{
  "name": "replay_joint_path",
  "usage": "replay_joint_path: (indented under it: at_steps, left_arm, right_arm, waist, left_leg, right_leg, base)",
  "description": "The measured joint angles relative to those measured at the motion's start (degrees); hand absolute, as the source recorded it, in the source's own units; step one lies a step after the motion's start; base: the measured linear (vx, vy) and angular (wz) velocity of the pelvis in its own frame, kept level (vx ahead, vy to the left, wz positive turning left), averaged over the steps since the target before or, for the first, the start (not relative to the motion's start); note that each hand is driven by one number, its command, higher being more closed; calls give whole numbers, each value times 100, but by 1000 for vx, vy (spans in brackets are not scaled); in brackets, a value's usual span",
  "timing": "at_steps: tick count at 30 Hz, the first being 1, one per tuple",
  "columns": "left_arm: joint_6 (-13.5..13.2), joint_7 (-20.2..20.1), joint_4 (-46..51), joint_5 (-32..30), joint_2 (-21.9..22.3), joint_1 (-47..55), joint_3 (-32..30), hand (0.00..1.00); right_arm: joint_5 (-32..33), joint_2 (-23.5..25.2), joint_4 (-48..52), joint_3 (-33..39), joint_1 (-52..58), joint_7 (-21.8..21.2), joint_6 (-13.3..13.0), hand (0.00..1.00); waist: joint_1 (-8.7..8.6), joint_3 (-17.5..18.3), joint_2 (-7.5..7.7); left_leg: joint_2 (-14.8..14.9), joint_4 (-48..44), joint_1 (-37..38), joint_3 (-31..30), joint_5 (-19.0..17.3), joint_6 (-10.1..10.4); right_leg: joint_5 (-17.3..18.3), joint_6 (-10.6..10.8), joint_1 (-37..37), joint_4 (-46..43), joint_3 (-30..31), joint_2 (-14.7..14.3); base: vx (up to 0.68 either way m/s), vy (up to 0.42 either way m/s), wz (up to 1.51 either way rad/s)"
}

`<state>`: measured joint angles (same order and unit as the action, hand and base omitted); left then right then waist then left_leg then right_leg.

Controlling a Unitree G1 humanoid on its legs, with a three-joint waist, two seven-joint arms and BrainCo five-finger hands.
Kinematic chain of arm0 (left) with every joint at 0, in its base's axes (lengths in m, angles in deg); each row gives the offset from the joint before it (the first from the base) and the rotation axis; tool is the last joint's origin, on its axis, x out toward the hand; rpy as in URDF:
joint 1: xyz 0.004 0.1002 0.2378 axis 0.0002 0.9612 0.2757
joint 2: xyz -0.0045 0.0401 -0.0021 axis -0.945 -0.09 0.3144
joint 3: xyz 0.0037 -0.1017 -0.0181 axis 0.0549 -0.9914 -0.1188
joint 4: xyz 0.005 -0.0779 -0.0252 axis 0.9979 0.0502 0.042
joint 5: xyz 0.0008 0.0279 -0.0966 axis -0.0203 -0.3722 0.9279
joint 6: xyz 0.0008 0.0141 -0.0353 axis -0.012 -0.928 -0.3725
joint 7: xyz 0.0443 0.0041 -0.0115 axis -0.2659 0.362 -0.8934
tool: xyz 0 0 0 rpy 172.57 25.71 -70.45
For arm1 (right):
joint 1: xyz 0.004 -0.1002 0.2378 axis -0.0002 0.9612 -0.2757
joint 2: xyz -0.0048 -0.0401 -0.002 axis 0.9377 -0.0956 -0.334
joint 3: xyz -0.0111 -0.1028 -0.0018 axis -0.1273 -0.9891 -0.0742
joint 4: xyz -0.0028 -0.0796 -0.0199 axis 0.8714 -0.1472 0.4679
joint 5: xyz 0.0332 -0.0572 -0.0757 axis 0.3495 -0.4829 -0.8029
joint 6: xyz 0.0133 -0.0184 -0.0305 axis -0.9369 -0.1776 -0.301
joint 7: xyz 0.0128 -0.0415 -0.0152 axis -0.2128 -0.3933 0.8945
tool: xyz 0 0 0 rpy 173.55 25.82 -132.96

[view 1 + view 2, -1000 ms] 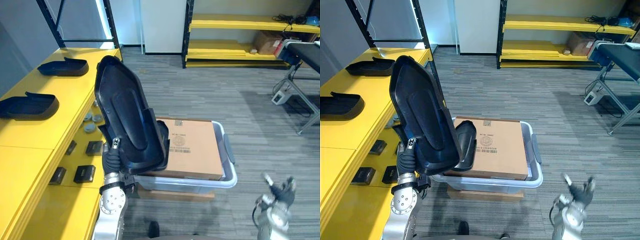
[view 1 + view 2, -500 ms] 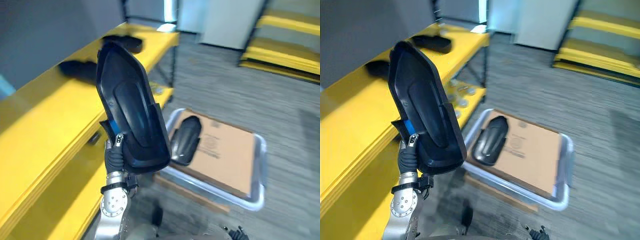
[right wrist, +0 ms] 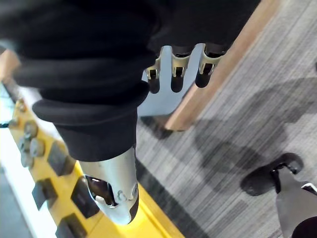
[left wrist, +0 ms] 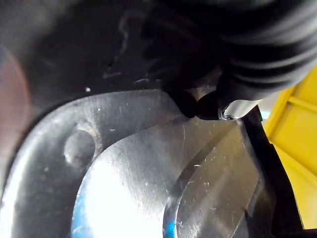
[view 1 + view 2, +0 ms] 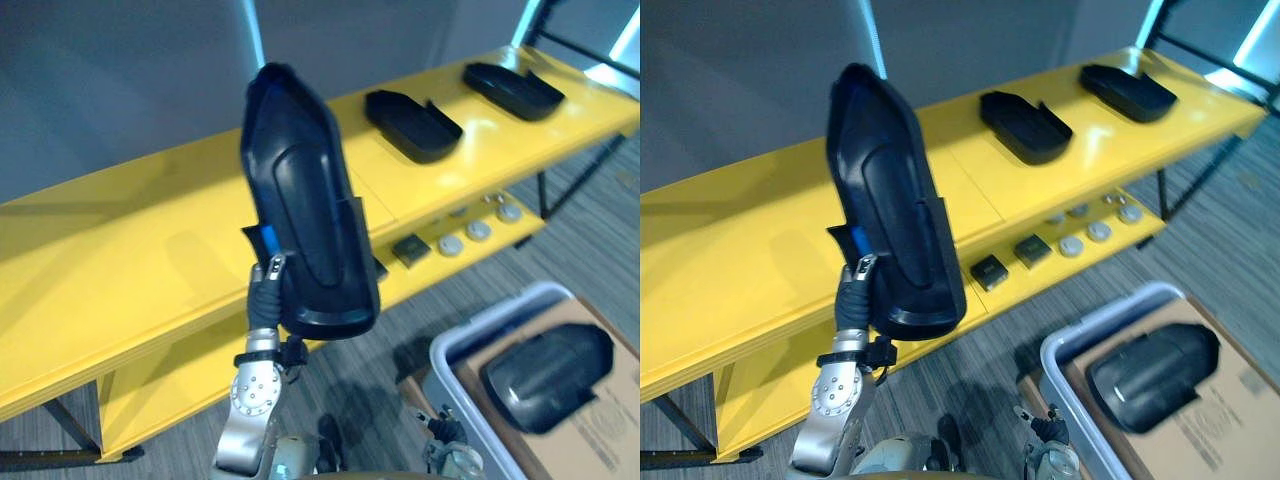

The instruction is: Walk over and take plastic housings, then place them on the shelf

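Left hand [image 5: 264, 298] clenched low on the left side edge of a tall black plastic housing [image 5: 305, 190], thumb pressed on its edge; the housing stands upright to the right of the hand, its tip up in front of the yellow shelf [image 5: 140, 250]; a second housing [image 5: 410, 122] and a third housing [image 5: 512, 88] lie on the shelf's top board, well apart from the held one; round discs [image 5: 478, 229] sit on the lower board; a fourth housing [image 5: 545, 375] lies on a cardboard box [image 5: 1240, 410] inside the grey bin [image 5: 480, 335]; right hand [image 3: 175, 63] hangs low beside the bin's corner, fingers loose, holding nothing.
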<state>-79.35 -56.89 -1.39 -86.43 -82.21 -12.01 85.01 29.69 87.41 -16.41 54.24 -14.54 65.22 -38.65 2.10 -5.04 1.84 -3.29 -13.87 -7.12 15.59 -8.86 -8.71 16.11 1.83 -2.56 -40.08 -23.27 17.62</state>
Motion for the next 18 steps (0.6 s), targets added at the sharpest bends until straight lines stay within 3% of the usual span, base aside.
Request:
replay_joint_path:
  at_steps: [3,5,7,9,11,13,15,18]
  left_arm:
    - [48,0,-292,-9,-54,-50,88,100]
    - [42,-2,-283,-12,-54,-48,176,100]
    - [37,3,-275,-15,-55,-48,206,100]
    - [35,62,-253,-21,-56,-29,208,100]
    - [18,115,-206,-20,-54,114,162,100]
    - [0,117,-200,-25,-39,268,163,100]
    - [-4,93,-202,-24,-38,338,181,100]
    - [-3,85,-220,-24,25,323,195,100]
  right_arm:
    - [0,4,-6,-58,29,5,-11,0]
    - [-2,3,-7,-102,40,5,-3,0]
    - [-18,1,-2,-116,63,4,-1,0]
    - [-124,5,1,-269,98,0,1,0]
    - [-178,-4,-1,-375,133,-14,31,0]
    - [-218,-4,16,-374,133,-14,28,0]
    - [-221,41,19,-359,142,-16,27,0]
    - [-223,41,20,-321,179,-15,24,0]
  waist:
    - [-215,-5,-5]
    - [-240,-1,3]
    - [-239,5,20]
    - [-212,45,150]
    - [-46,82,266]
    - [27,103,246]
    - [22,148,255]
    - [-8,166,233]
  left_leg:
    - [-50,-39,353,-445,-31,55]
    - [-48,-48,543,-558,-102,166]
    - [-40,-124,669,-683,-208,280]
    - [-35,-222,700,-750,-502,234]
    - [-27,-398,714,-758,-707,388]
    - [228,-634,698,-810,-927,650]
    - [555,-629,674,-956,-970,842]
    - [725,-383,764,-1068,-840,1097]
  right_leg:
    - [94,151,-560,776,739,-515]
    - [16,226,-826,1186,1193,-726]
    - [-173,232,-1004,1489,1478,-825]
    - [-698,162,-1085,1750,1703,-862]
    - [-884,89,-1040,1903,1661,-879]
    - [-1158,54,-847,2147,1464,-1074]
    - [-1289,-63,-717,2415,1205,-1368]
    - [-1287,-235,-674,2564,1036,-1527]
  base:
    - [267,20,84]
    - [235,-23,81]
    - [199,-57,79]
    - [149,-142,76]
    - [191,-270,24]
    - [192,-250,-4]
    - [194,-266,6]
    - [206,-237,15]
